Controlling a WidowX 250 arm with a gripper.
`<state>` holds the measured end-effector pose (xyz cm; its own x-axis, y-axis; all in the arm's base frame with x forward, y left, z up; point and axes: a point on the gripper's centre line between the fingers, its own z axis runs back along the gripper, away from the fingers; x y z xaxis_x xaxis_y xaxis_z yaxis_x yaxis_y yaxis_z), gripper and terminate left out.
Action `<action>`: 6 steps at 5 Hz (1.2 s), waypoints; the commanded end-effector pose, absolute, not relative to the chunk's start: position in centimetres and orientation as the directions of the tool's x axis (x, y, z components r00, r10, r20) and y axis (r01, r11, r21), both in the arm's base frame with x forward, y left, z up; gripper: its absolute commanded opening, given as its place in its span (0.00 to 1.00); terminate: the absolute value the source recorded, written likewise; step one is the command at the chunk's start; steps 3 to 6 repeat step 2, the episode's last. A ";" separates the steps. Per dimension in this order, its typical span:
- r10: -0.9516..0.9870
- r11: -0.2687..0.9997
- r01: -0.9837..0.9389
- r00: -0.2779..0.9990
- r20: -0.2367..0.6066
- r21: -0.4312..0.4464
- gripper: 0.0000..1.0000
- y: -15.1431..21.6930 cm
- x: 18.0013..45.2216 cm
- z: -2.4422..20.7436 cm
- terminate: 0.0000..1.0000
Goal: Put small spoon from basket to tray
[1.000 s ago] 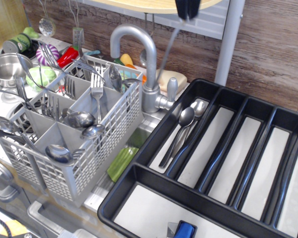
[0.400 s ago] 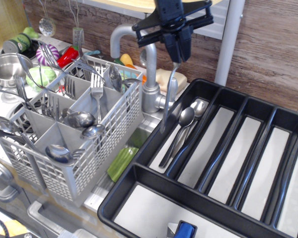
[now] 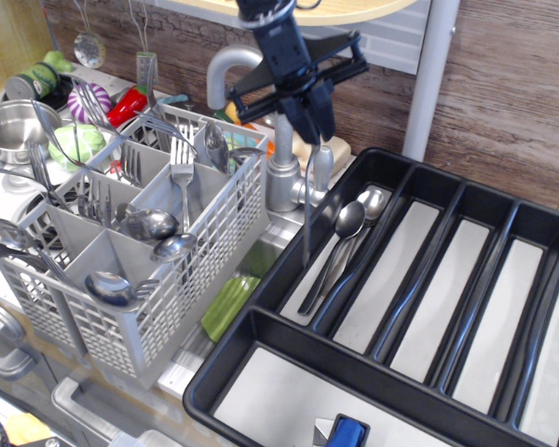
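Above the left end of the tray point(image 3: 405, 391), the gripper point(image 3: 309, 130) is clenched on the upper end of the small spoon point(image 3: 307, 209), which hangs nearly upright with its lower end over the leftmost long compartment. Two spoons point(image 3: 347, 228) already lie in that compartment. At left stands the basket point(image 3: 182, 279), with forks point(image 3: 182, 168) and large spoons point(image 3: 149, 223) in its compartments.
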<state>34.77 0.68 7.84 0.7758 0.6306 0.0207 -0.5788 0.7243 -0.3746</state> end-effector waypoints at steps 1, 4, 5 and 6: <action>0.588 0.758 -0.532 0.808 0.043 -0.378 0.00 1.2 35.4 6.8 0.00; 0.589 0.786 -0.562 0.808 0.034 -0.256 0.00 0.0 35.5 6.4 1.00; 0.589 0.786 -0.562 0.808 0.034 -0.256 0.00 0.0 35.5 6.4 1.00; 0.589 0.786 -0.562 0.808 0.034 -0.256 0.00 0.0 35.5 6.4 1.00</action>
